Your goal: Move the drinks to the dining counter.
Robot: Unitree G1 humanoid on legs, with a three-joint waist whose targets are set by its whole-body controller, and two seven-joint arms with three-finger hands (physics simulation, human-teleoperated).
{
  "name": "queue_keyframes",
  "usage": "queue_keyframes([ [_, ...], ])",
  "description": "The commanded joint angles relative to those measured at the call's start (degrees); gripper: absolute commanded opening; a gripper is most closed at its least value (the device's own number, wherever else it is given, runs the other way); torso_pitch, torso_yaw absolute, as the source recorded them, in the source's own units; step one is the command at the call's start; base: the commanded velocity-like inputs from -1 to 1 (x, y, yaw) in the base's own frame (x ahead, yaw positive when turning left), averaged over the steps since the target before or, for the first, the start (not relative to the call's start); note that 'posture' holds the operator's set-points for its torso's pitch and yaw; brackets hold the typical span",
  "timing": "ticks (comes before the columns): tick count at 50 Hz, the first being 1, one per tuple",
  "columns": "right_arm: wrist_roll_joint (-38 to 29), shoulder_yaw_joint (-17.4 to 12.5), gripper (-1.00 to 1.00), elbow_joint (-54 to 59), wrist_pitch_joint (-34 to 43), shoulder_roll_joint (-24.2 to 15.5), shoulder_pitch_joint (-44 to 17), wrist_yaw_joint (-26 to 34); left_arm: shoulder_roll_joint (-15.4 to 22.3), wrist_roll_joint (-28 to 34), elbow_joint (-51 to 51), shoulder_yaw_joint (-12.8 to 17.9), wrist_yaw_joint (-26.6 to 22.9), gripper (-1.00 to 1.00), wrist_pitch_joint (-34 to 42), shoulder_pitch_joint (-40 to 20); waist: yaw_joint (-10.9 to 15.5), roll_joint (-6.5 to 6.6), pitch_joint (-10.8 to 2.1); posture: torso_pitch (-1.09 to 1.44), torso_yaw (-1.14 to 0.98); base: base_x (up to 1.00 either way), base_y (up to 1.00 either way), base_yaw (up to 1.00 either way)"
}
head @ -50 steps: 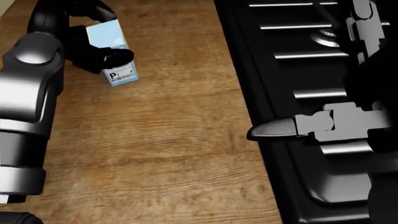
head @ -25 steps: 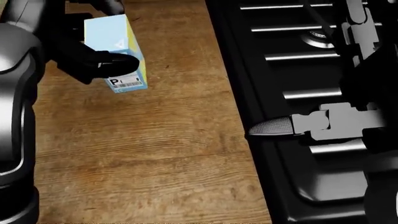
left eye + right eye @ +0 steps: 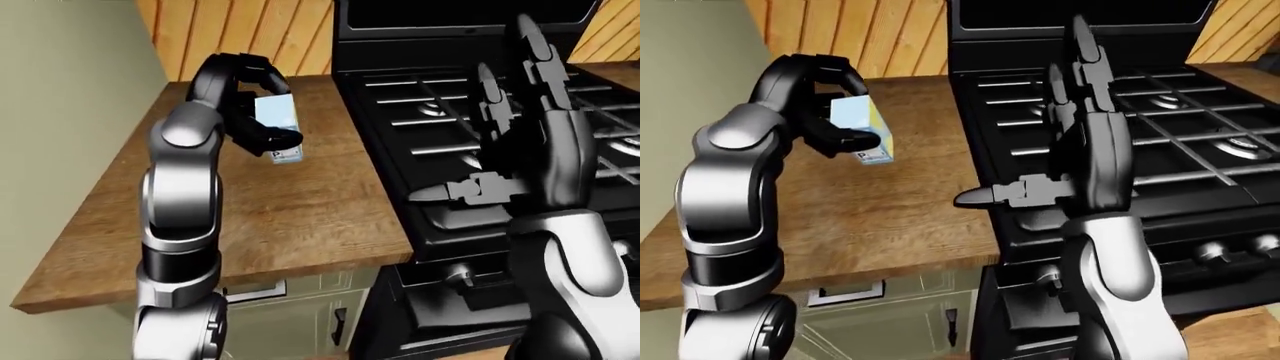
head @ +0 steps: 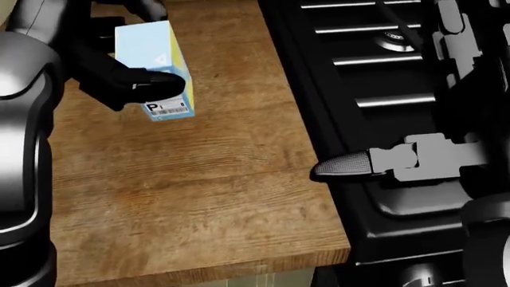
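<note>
The left hand (image 3: 830,112) is clamped round a pale blue drink carton (image 4: 151,69), fingers wrapped across its face and thumb low near the barcode end. The carton is tilted and seems held clear of the wooden worktop (image 4: 199,197); a fine gap cannot be ruled out.

The likely failure is slip. The grip sits on smooth flat sides, and a quick swing could let the carton rotate out and drop onto the wood below the hand.

The right hand (image 3: 500,150) stands with fingers spread apart, holding nothing, over the black stove (image 3: 1200,142). Its thumb juts toward the left hand, so a crossing path risks a knock.

Under the left hand the wood is bare. The stove edge lies to its right, the wall to its left, and the worktop's near edge below it in the head view.
</note>
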Motion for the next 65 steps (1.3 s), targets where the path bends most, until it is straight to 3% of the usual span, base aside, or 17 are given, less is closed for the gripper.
queue_keyframes([
  [1, -0.48, -0.76, 1.0, -1.22, -1.53, -0.56, -1.54, 0.02, 0.27, 0.58, -2.76, 0.55, 0.51, -1.0, -1.94, -2.99, -0.52, 1.0, -1.85, 0.0, 0.0, -0.13, 0.0, 0.0],
  [9, -0.86, -0.57, 1.0, -1.3, -1.56, -0.15, -1.42, 0.35, 0.0, 0.66, -2.84, 0.61, 0.47, -1.0, -2.02, -2.94, -0.99, -1.22, -1.98, 0.0, 0.0, -0.15, 0.0, 0.0],
  [12, -0.65, -0.78, 1.0, -1.15, -1.8, -0.05, -1.44, 0.6, -0.08, 0.69, -2.8, 0.59, 0.51, -1.0, -2.08, -2.94, -1.06, -3.29, -1.85, 0.0, 0.0, -0.19, 0.0, 0.0],
  [14, -0.49, -0.92, 1.0, -1.14, -1.75, -0.06, -1.53, 0.63, -0.2, 0.74, -2.87, 0.44, 0.51, -1.0, -2.05, -2.93, -1.19, -6.71, -2.86, 0.0, 0.0, -0.29, 0.0, 0.0],
  [15, -0.44, -0.94, 1.0, -1.14, -1.67, -0.1, -1.61, 0.61, -0.25, 0.76, -2.91, 0.38, 0.48, -1.0, -1.98, -3.01, -1.19, -5.33, -3.08, 0.0, 0.0, -0.31, 0.0, 0.0],
  [17, -0.3, -1.05, 1.0, -1.22, -1.64, -0.13, -1.6, 0.62, -0.31, 0.79, -3.0, 0.35, 0.44, -1.0, -1.89, -3.04, -1.09, -5.55, -2.96, 0.0, 0.0, -0.31, 0.0, 0.0],
  [28, -0.27, -0.68, 1.0, -1.68, -1.48, -0.3, -1.36, 0.46, -0.32, 1.0, -3.72, 0.36, 0.05, -1.0, -1.77, -2.59, 0.03, -1.69, -2.61, 0.0, 0.0, -0.35, 0.0, 0.0],
  [32, -0.56, -0.56, 1.0, -1.42, -1.91, -0.2, -1.15, 0.7, -0.3, 0.99, -3.85, 0.4, -0.02, -1.0, -1.67, -2.58, -0.15, 2.54, -3.36, 0.0, 0.0, -0.39, 0.0, 0.0],
  [33, -0.57, -0.53, 1.0, -1.65, -1.49, -0.19, -1.34, 0.59, -0.31, 1.03, -4.0, 0.37, -0.02, -1.0, -1.52, -2.61, 0.46, 1.38, -2.76, 0.0, 0.0, -0.37, 0.0, 0.0],
  [47, -0.88, -0.64, 1.0, -1.71, -1.48, -0.06, -1.44, 1.18, -0.5, 1.51, -4.53, -0.02, -0.35, -1.0, -1.33, -2.54, -1.09, -1.5, -2.35, 0.0, 0.0, -0.47, 0.0, 0.0],
  [49, -0.79, -0.72, 1.0, -2.01, -1.1, -0.14, -1.62, 1.16, -0.54, 1.66, -4.66, -0.11, -0.5, -1.0, -1.14, -2.67, -1.21, -3.12, -1.95, 0.0, 0.0, -0.58, 0.0, 0.0],
  [51, -0.82, -0.69, 1.0, -1.96, -1.06, -0.21, -1.68, 1.16, -0.58, 1.76, -4.85, -0.14, -0.64, -1.0, -0.91, -2.7, -1.09, -6.29, -2.96, 0.0, 0.0, -0.59, 0.0, 0.0],
  [52, -0.81, -0.65, 1.0, -1.96, -0.93, -0.28, -1.71, 1.24, -0.59, 1.81, -4.8, -0.09, -0.67, -1.0, -1.02, -2.67, -1.94, -4.86, -2.53, 0.0, 0.0, -0.59, 0.0, 0.0],
  [54, -0.67, -0.41, 1.0, -2.18, -0.71, -0.2, -1.43, 1.53, -0.62, 1.83, -4.64, 0.04, -0.7, -1.0, -1.26, -2.55, -1.54, -5.63, -3.82, 0.0, 0.0, -0.59, 0.07, 0.0],
  [56, -1.33, 0.5, 1.0, -2.08, -1.39, -0.34, -0.54, 2.24, -0.71, 1.85, -4.62, 0.01, -0.7, -1.0, -1.49, -2.31, -0.41, -5.94, -3.7, 0.0, 0.0, -0.59, 0.16, 0.35],
  [58, -1.98, 0.72, 1.0, -1.88, -2.15, -0.12, -0.05, 3.1, -0.75, 1.95, -4.06, -0.12, -0.64, -1.0, -2.2, -2.03, -0.26, -3.29, -2.25, 0.0, 0.0, -0.6, 0.0, 0.99],
  [65, -3.09, 0.92, 1.0, -1.54, -3.11, 0.74, 0.69, 4.09, -0.92, 2.04, -4.59, 0.13, -0.81, -1.0, -2.34, -1.44, -0.25, 0.55, 0.88, 0.0, 0.0, -0.18, 0.0, 1.0],
])
